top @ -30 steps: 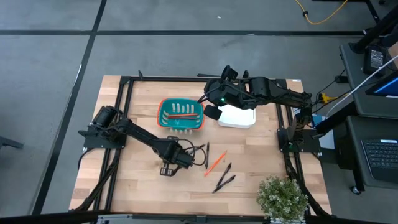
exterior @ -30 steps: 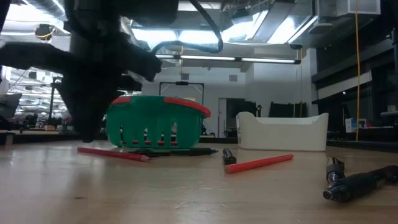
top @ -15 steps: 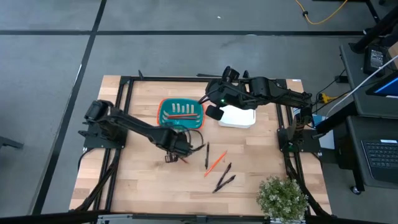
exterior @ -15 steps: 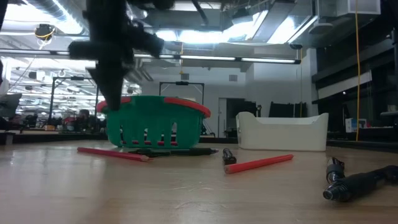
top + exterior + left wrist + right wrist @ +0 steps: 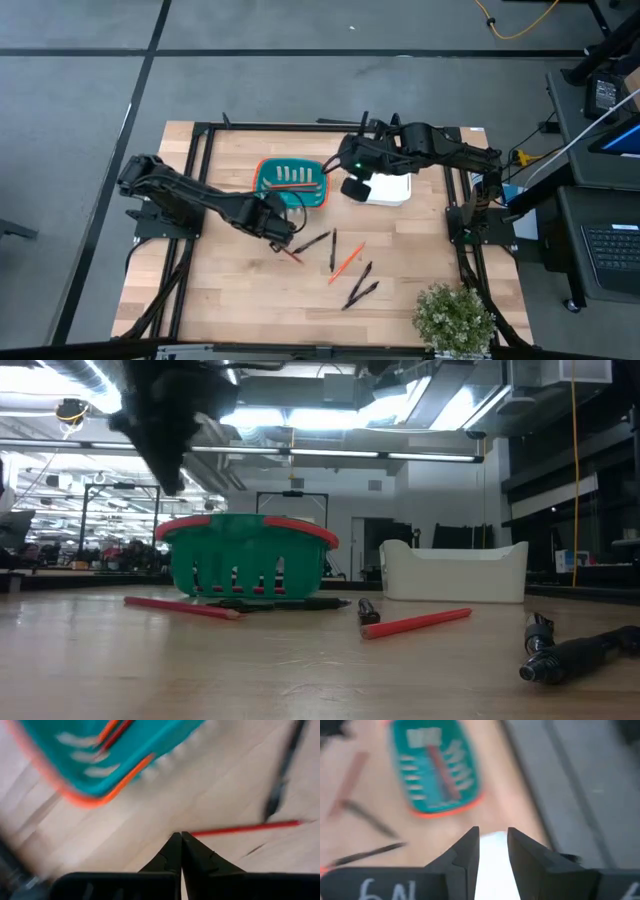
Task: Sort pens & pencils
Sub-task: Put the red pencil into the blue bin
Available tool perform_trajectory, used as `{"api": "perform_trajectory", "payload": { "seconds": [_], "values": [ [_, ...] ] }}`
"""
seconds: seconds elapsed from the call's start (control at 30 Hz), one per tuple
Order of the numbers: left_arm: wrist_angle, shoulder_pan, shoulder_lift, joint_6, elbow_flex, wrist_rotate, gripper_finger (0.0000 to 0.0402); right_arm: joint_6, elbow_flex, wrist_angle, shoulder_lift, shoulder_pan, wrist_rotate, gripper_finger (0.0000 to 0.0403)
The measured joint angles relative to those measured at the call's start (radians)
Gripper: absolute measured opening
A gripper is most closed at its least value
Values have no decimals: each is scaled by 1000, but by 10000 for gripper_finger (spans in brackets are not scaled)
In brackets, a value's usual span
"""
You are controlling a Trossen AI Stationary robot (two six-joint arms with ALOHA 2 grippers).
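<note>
Two arms shared the wooden table (image 5: 230, 300), and between them sat the two containers: a teal basket (image 5: 291, 184) with an orange rim, holding at least two pencils (image 5: 293, 186), and just to its right a white bin (image 5: 392, 190). The left gripper (image 5: 281, 228) hung just in front of the basket's near edge, its fingers pressed tight together with nothing between them. The right gripper (image 5: 353, 187) hovered at the gap between basket and bin, fingers (image 5: 467, 851) parted a little; no pen or pencil showed between them in the wrist view. Loose stock lay near the table's middle: one pencil (image 5: 290, 254) close beside the left gripper, a second pencil (image 5: 346, 261) further right, and four pens (image 5: 334, 249), one nearly touching the first pencil and two lying together toward the plant (image 5: 455, 318). The step in hand was, by my judgement, picking up the nearest pencil with the right arm. To do it well, the fingers would have needed to straddle the thin shaft crosswise near its middle and close without nudging the neighbouring pen. A lift straight up, then a short carry over the basket rim, would have kept the pencil from catching on the wall.
</note>
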Motion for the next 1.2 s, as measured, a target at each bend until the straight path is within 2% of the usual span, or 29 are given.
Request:
{"api": "perform_trajectory", "payload": {
  "seconds": [0.17,0.23,0.37,0.47,0.57,0.7,0.83,0.93,1.03,1.2],
  "values": [
    [-200,-80,-29,-183,-1,1,0,-84,2,190,31,4,-319,102],
    [-267,-136,-54,-267,-1,6,0,-111,2,263,59,15,-406,102],
    [-344,-280,-117,-448,-1,-16,0,-129,1,330,137,40,-487,102],
    [-349,-395,-165,-571,-1,-73,0,-152,1,357,214,52,-533,102],
    [-349,-492,-189,-675,-17,-87,0,-179,0,368,297,64,-578,102],
    [-349,-580,-197,-768,-70,-35,0,-250,-1,408,414,83,-644,102],
    [-349,-633,-197,-827,-133,32,0,-282,-1,520,495,91,-734,102],
    [-349,-667,-196,-862,-153,60,0,-288,-1,548,527,89,-738,102],
    [-348,-700,-198,-871,-159,63,0,-278,-1,551,534,85,-689,102],
    [-349,-743,-201,-919,-161,66,0,-119,-1,617,534,84,-565,102]
  ]
}}
